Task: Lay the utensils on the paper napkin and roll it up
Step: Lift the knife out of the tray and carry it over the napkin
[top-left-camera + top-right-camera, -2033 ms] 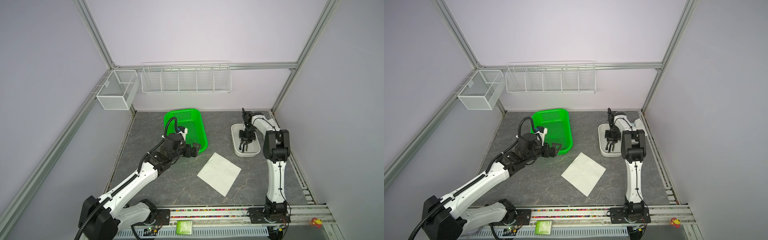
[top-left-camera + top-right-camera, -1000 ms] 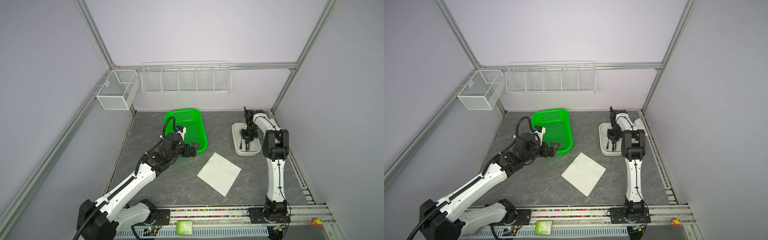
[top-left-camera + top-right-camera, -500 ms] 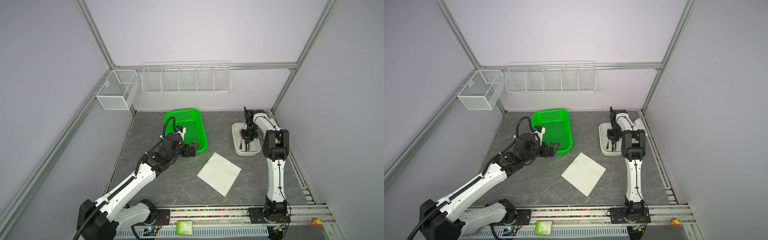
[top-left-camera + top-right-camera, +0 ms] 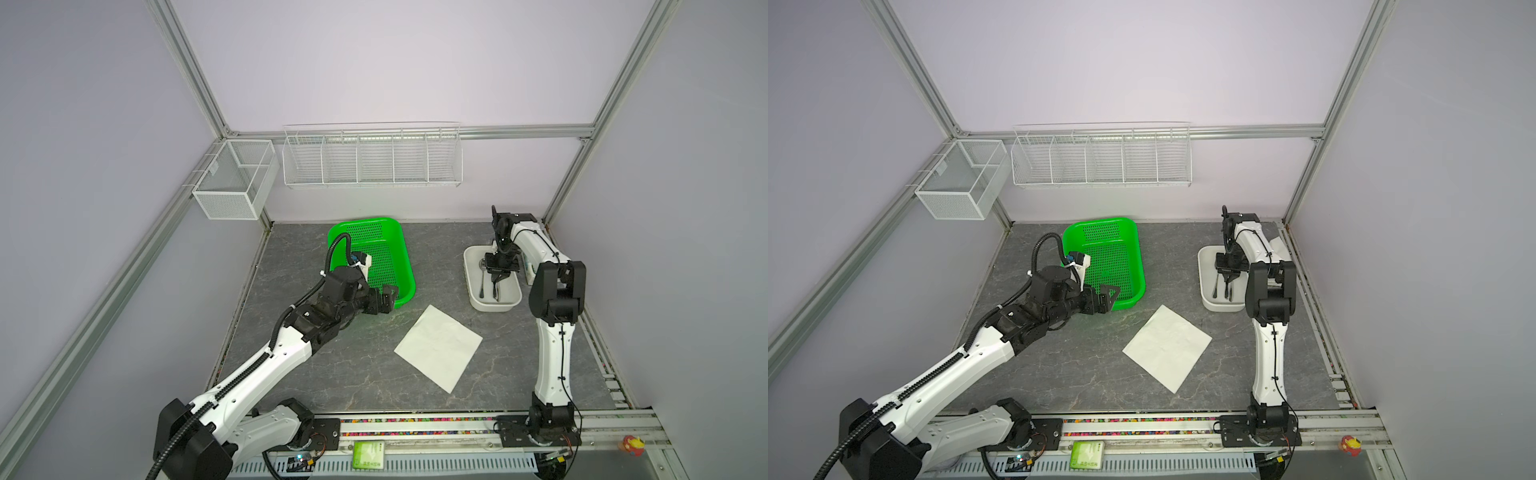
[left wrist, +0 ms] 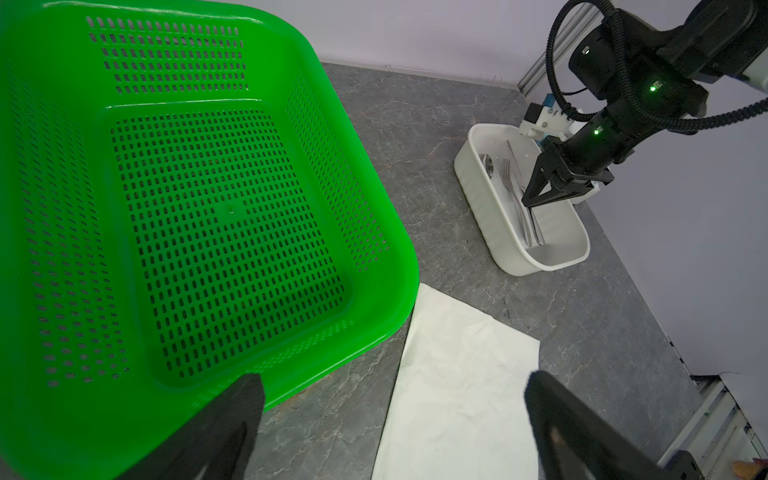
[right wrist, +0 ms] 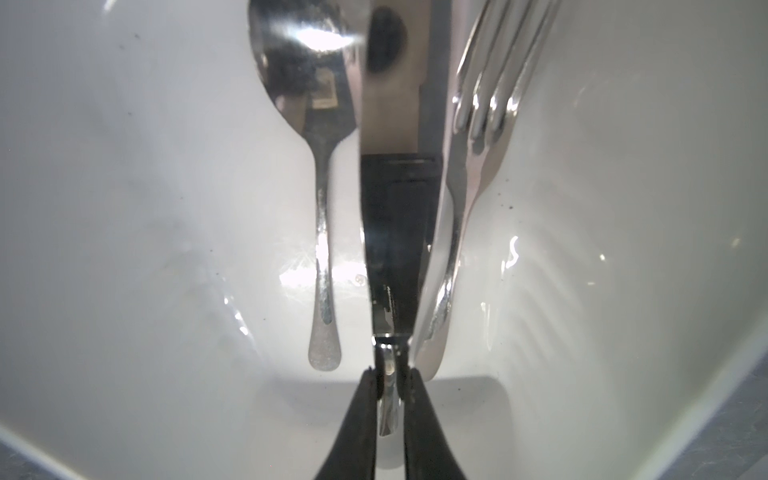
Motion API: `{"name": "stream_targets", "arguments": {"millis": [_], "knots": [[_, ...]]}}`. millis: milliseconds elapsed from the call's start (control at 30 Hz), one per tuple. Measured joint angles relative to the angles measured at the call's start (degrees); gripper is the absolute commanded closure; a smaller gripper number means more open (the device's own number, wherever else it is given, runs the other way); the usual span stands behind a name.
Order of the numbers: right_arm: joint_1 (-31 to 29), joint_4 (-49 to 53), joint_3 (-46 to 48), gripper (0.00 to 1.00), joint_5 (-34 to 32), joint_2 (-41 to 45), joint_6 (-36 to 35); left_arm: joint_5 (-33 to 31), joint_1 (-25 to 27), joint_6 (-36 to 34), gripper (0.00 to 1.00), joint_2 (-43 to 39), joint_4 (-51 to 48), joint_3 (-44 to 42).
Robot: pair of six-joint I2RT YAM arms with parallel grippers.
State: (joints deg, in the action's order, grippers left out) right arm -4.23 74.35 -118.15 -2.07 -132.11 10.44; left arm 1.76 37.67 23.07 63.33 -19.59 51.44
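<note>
The grey stone-patterned table (image 4: pixel 332 374) carries everything. At its far centre-left stands the green basket (image 4: pixel 384 249), upright. Nearer and to the right of it the napkin (image 4: pixel 438 347) lies flat and unrolled, turned so that one corner points far, toward the basket's near right corner; whether corner and basket touch I cannot tell. At the far right, apart from the napkin, sits the white tub (image 4: pixel 494 306), its long side running near to far. All three utensils (image 5: pixel 528 230) lie inside it, heads toward the far end. The left gripper (image 4: pixel 388 297) hovers at the basket's near right corner, between basket and napkin, its jaws spread wide with nothing between them. The right gripper (image 6: pixel 390 374) reaches down into the tub, its jaws drawn almost together and pinching the handle end of the knife (image 6: pixel 390 199). Whether the knife rests on the tub floor I cannot tell. The fork (image 6: pixel 469 178) lies just beside the knife, its handle close against it. The spoon (image 6: pixel 322 208) lies along the tub's left side, apart from the knife and free of the jaws.
</note>
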Motion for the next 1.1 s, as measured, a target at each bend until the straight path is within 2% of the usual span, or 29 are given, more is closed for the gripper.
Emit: {"name": "stream_targets", "arguments": {"millis": [433,700,833,1100], "knots": [[-0.6,2.3,-0.8,0.86,0.6,4.7,-0.7,0.1,0.0,0.0,0.01,0.0,0.0,0.0],[-3.4,3.6,-0.4,0.86,2.5,9.2,-1.3,0.2,0.0,0.0,0.01,0.0,0.0,0.0],[-5.8,2.9,3.5,0.86,3.6,14.2,-1.0,0.7,0.0,0.2,0.01,0.0,0.0,0.0],[-14.3,-2.1,18.5,0.86,7.1,24.0,2.0,1.3,0.0,0.3,0.01,0.0,0.3,0.0]]}}
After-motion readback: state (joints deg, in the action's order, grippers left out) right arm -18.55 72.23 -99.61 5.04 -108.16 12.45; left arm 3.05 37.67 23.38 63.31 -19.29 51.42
